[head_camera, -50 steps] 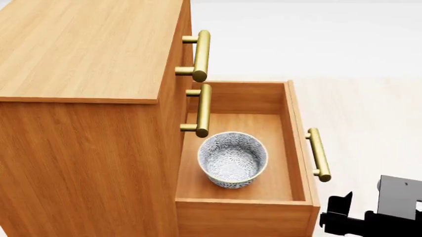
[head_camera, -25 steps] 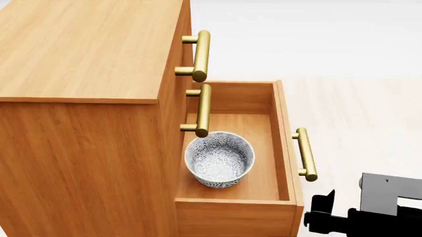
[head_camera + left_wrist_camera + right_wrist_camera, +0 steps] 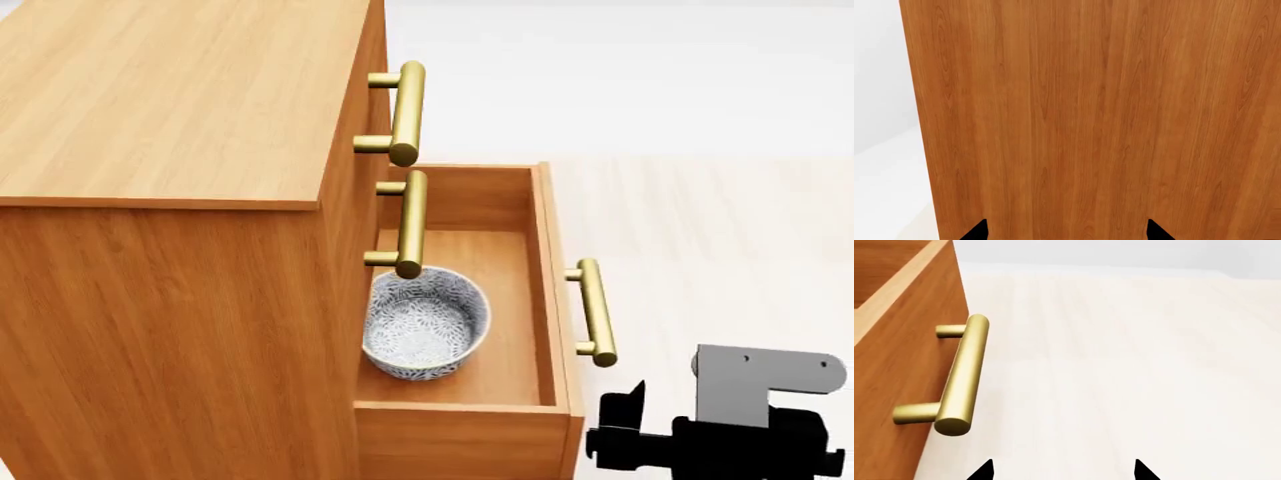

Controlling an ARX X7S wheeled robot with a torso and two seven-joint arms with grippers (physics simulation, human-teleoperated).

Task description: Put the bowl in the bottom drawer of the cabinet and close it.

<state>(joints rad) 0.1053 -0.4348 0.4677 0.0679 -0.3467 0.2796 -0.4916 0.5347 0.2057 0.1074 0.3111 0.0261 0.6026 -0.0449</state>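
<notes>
- My left gripper (image 3: 1064,232) faces the cabinet's (image 3: 174,200) plain wooden side panel; only the two dark fingertips show at the frame edge, set well apart with nothing between them, so its jaws stand open and empty.
- The bowl (image 3: 424,322) already sits upright inside the bottom drawer (image 3: 541,260), towards the cabinet side, partly under the middle drawer's handle (image 3: 411,224). I judge it a stiff glazed ceramic: light, slippery and chippable, so a hard shove of the drawer could make it slide and knock the walls.
- The drawer is part open. It looks a rigid wooden box that should run straight on its slides.
- The place to take hold or push is the brass bar handle (image 3: 964,374), or the flat front panel beside it.
- My right gripper (image 3: 1062,472) hangs just outside that handle, over the pale floor (image 3: 1134,365), touching nothing; its tips are spread and it carries nothing.
</notes>
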